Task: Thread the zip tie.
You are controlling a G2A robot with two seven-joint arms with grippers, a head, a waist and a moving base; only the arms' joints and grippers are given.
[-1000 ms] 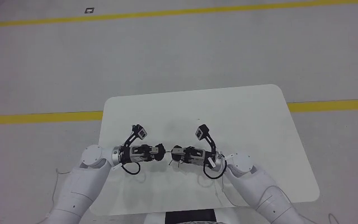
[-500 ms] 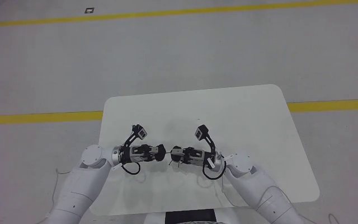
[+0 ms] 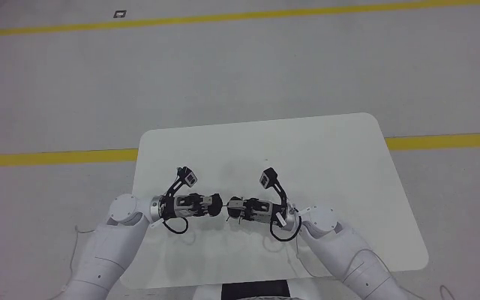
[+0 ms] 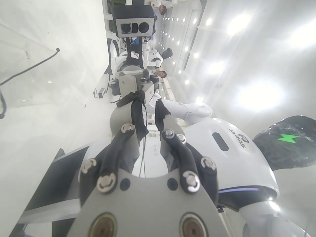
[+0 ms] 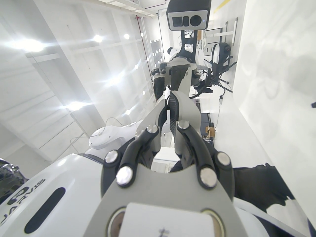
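Note:
My two grippers meet tip to tip above the front of the white table (image 3: 330, 150). The left gripper (image 3: 214, 204) has its black-padded fingers (image 4: 137, 114) a little apart. A thin black zip tie strand (image 4: 144, 129) runs between them, along the inner side of one pad. It leads to the right gripper (image 3: 233, 206), whose fingers (image 5: 174, 108) are pressed close together at the strand's far end. In the right wrist view the left gripper (image 5: 169, 81) sits just beyond my right fingertips, its two dark pads apart.
A thin dark line with a small knob (image 4: 57, 49) at its end shows against the table beside the left gripper. The table's back and right parts are bare. Yellow floor lines (image 3: 225, 16) run behind and beside the table.
The right arm has edged slightly toward the left gripper, narrowing the gap between the tips. The left arm has stayed in place.

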